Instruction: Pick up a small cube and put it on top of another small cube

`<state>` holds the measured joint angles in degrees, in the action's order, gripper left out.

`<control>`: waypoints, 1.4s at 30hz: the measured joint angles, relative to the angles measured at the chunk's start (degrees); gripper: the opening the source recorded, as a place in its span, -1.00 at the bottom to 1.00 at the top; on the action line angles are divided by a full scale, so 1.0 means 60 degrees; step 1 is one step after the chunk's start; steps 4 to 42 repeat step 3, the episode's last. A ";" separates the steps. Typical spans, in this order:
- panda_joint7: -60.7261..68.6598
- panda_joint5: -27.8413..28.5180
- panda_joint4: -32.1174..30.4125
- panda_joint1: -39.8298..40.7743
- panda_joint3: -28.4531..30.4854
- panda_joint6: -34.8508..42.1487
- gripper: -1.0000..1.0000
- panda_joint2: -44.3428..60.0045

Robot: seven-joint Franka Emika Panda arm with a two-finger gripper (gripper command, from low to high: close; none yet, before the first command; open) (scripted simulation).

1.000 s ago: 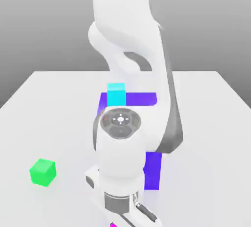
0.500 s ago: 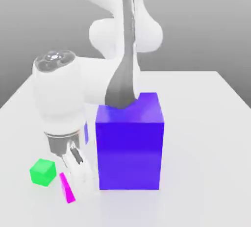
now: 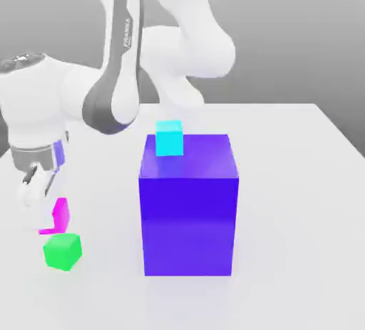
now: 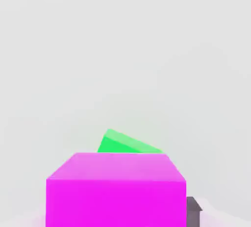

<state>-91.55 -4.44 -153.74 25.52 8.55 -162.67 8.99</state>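
Above matte green cube (image 3: 63, 251): gripper (image 3: 44, 199) clamped on smooth magenta cube (image 3: 57, 217)

A large blue-violet block (image 3: 188, 211) stands upright on the white tabletop (image 3: 299, 200), roughly midway between the exterior view's left and right edges of the table and nearer the front edge than the far one. A small cyan cube (image 3: 170, 138) shows at the block's far upper edge, toward its left corner in the exterior view; whether it rests on the block or sits behind it cannot be told. Beyond the table's far edge is a plain grey backdrop (image 3: 299, 29).
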 joint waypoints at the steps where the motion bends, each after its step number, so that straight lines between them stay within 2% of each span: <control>1: 0.0000 0.0000 0.0000 0.0000 0.0000 0.0000 1.00 0.0000; 42: 0.0000 0.0000 0.0000 0.0000 0.0000 0.0000 1.00 0.0000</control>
